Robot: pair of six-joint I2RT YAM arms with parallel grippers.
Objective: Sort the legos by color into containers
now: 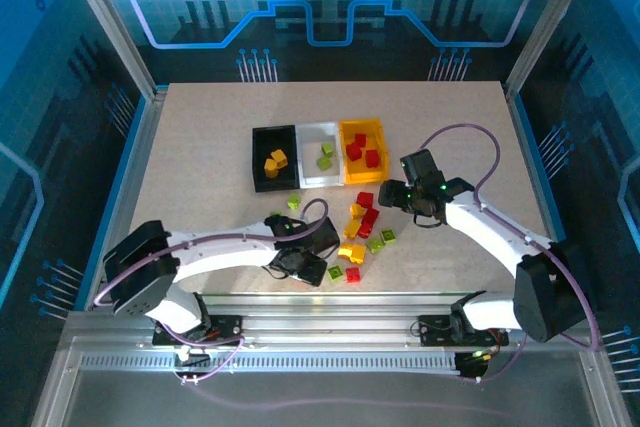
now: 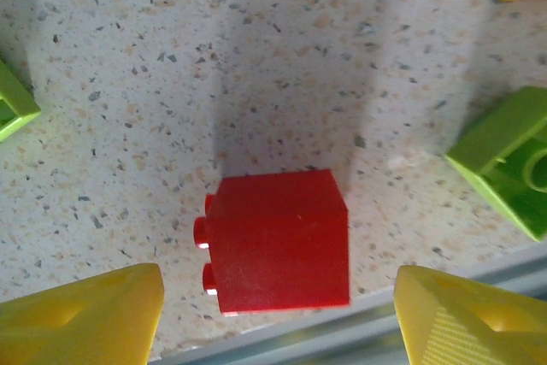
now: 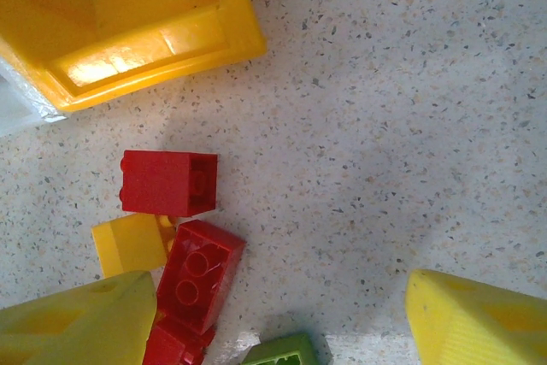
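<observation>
A: Starting with the biggest thing?

B: Looking down on a speckled beige stone-patterned tabletop (image 1: 200, 147), carrying everything else. Next, seeing two white jointed arms reaching in from the near edge, the left arm (image 1: 225, 247) and the right arm (image 1: 490, 232).

A: And finding the containers where?

B: Finding them standing in a row near the table's middle, touching side to side. Seeing a black rectangular plastic bin (image 1: 258, 162) on the left, holding yellow-orange bricks; a white rectangular plastic bin (image 1: 310, 175) in the middle, holding lime green ones; a yellow-orange rectangular plastic bin (image 1: 352, 173) on the right, holding red ones.

A: Gripping anything with the claws?

B: Gripping nothing. Seeing the left gripper (image 2: 273, 297) hanging low over the table, holding its yellow fingertips (image 2: 94, 318) apart on either side of a small glossy red plastic brick (image 2: 278, 241), leaving bare table showing on both flanks. Noting that brick lying on its side, studs pointing left. Seeing the right gripper (image 3: 278, 305) hovering just beside the yellow-orange bin's corner, jaws likewise standing open over bare table.

A: Spotting anything else?

B: Spotting loose legos (image 1: 365, 232) scattered between the two arms, just in front of the bins. Through the right wrist camera, making out a second red brick (image 3: 168, 183) on its side, a small yellow plastic brick (image 3: 128, 244) just below it, and a third red brick (image 3: 198, 275) lying tilted beside one fingertip. Through the left wrist camera, making out a lime green plastic brick (image 2: 504, 156), underside up, right of the straddled red one and apart from it.
</observation>
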